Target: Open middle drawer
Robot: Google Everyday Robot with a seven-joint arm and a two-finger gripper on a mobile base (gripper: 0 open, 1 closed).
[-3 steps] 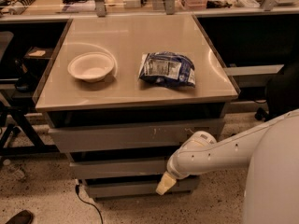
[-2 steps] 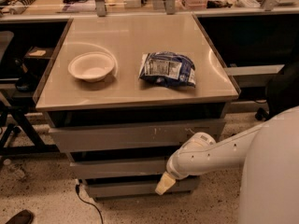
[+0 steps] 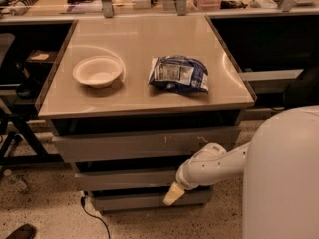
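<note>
The middle drawer (image 3: 127,179) is a flat grey front with no handle, between a taller scratched front (image 3: 144,144) above and a narrower front (image 3: 134,201) below. It looks shut, or nearly so. My gripper (image 3: 173,195), with a pale yellow tip, hangs at the end of the white arm (image 3: 214,166). It is just below the middle drawer's lower edge, right of centre, in front of the lowest front.
On the cabinet top (image 3: 139,39) sit a white bowl (image 3: 97,71) and a blue snack bag (image 3: 178,73). My white body (image 3: 284,178) fills the lower right. A black cable (image 3: 94,215) lies on the speckled floor, and dark furniture stands at the left.
</note>
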